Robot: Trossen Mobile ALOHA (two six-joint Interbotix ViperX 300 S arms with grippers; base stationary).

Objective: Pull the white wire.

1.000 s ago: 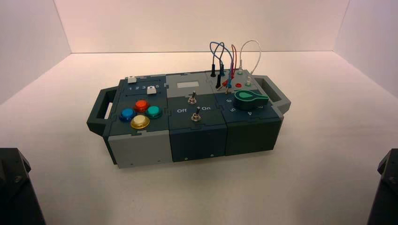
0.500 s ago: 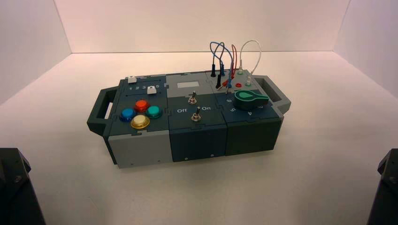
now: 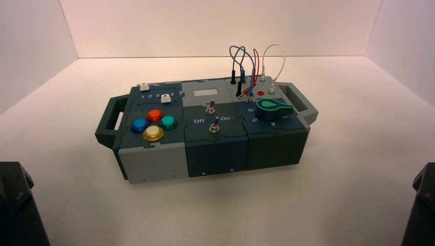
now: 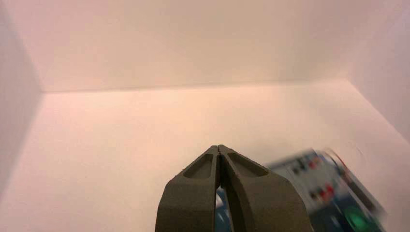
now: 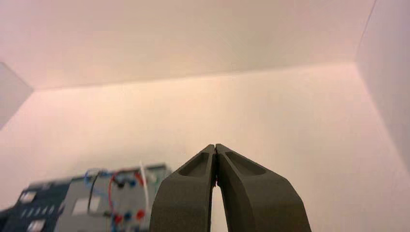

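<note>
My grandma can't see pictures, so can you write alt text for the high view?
A white wire arches over the far right of a box with coloured buttons, sliders, switches and a green knob. Two dark parts of the robot show at the near corners.
</note>
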